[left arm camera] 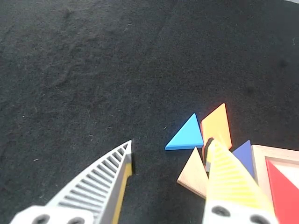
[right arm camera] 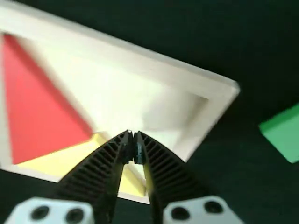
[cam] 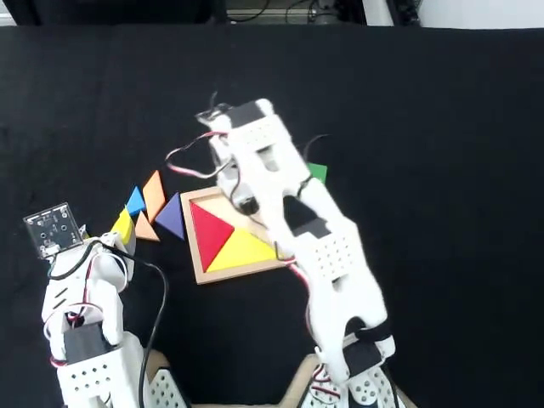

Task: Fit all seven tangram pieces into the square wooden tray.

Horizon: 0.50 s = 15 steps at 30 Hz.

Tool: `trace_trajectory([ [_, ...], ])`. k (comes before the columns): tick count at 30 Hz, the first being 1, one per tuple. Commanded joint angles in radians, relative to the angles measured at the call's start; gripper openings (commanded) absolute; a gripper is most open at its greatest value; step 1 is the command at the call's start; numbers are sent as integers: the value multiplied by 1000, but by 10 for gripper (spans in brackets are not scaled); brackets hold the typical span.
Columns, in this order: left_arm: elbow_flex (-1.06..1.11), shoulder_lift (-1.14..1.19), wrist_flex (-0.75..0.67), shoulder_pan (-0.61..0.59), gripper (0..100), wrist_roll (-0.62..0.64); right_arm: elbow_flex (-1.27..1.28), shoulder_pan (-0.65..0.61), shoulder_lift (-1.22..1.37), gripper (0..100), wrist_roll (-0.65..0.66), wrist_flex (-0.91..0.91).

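High view: we find the square wooden tray point(cam: 189, 238) holding a red triangle point(cam: 208, 228) and a yellow triangle point(cam: 242, 249), with the right arm point(cam: 297, 212) above it.

Left wrist view: the left gripper point(left arm camera: 169, 144) gapes wide near the blue triangle point(left arm camera: 187, 136).

Right wrist view: the right gripper point(right arm camera: 133, 136) is closed tip to tip over the tray; a green piece point(right arm camera: 282, 133) lies outside.

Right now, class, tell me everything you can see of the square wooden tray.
The tray is a shallow square of pale wood with a raised rim, lying flat and slightly askew on the black table. Inside, a red triangle and a yellow triangle lie edge to edge; the rest of its visible floor is bare. The right arm's shut end effector hangs over that floor. A purple triangle lies close beside its rim.
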Motion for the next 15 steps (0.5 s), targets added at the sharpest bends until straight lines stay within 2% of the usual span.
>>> trace_trajectory([
  [1, 12, -3, -20, -13, 256, 6, 22, 15, -67, 11, 2, -2],
  [9, 12, -3, -20, -13, 256, 6, 147, -124, -71, 11, 2, -14],
  [15, 12, -3, -20, -13, 256, 6, 101, -94, -74, 11, 2, -11],
])
